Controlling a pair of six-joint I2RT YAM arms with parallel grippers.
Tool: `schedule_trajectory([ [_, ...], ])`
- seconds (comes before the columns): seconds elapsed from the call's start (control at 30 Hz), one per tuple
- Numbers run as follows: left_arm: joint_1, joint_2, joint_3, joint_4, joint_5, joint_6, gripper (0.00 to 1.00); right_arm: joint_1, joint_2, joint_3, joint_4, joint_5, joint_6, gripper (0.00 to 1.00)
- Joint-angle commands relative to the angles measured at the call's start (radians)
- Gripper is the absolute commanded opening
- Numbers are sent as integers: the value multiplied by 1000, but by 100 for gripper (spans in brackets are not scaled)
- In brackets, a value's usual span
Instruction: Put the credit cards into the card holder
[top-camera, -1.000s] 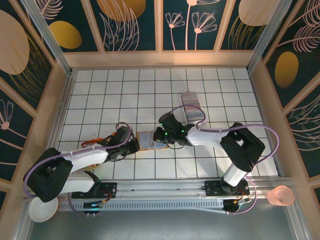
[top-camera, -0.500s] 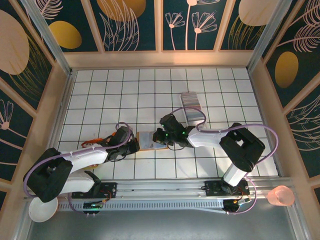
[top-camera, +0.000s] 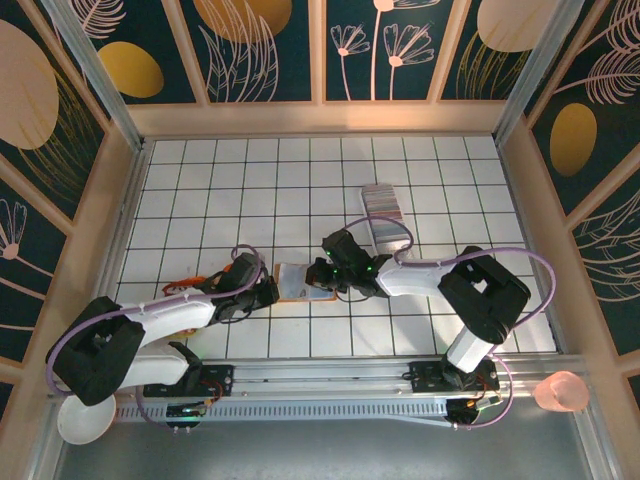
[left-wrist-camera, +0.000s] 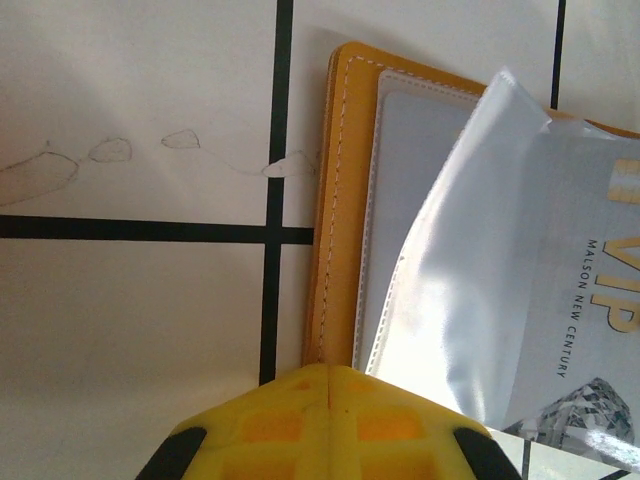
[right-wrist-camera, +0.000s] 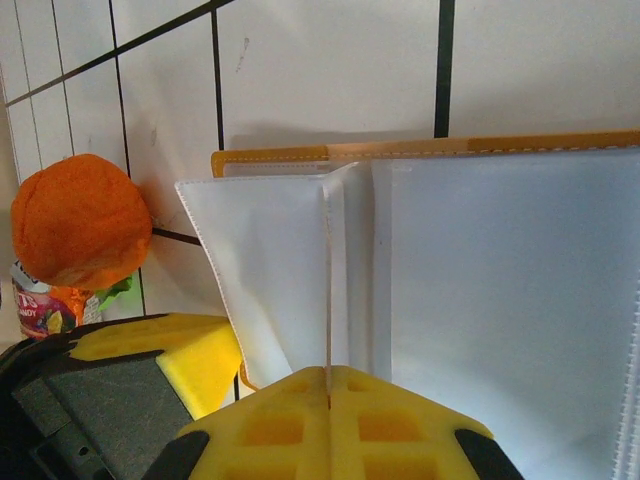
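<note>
The tan card holder (top-camera: 296, 283) lies open on the tiled table between both grippers. Its clear sleeves (left-wrist-camera: 420, 200) fan up from the stitched tan cover (left-wrist-camera: 338, 200). My right gripper (right-wrist-camera: 328, 372) is shut on the edge of one thin sleeve page (right-wrist-camera: 327, 280), which stands upright and edge-on. A silver VIP credit card (left-wrist-camera: 590, 310) shows inside a lifted sleeve. My left gripper (left-wrist-camera: 330, 370) is shut, its tip on the holder's near edge; whether it pinches the cover is unclear. More credit cards stand in a row in the clear tray (top-camera: 383, 212) behind the right arm.
An orange round part (right-wrist-camera: 75, 220) sits beside the left gripper's yellow finger (right-wrist-camera: 195, 358). A white bowl (top-camera: 85, 420) and a pink cup (top-camera: 562, 392) stand off the table at the near corners. Wooden walls (top-camera: 320, 118) enclose the tiled floor.
The right gripper has edged slightly to the right with the sleeve, lifting it a little more. The left arm has stayed still.
</note>
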Motion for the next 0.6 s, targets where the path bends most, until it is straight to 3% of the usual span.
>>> schedule_trajectory([
  [0.0, -3, -27, -10, -42, -10, 13, 0, -1, -13, -12, 31, -19, 12, 0],
  [0.13, -2, -74, 9, -74, -8, 18, 0, -2, -1, -12, 28, -10, 12, 0],
  [0.27, -3, -90, 42, -107, -12, 22, 9, -3, 2, -18, 10, 7, 7, 0],
  [0.57, -3, -35, 68, -78, -30, 22, 16, -2, 14, -28, 25, -6, 8, 0],
])
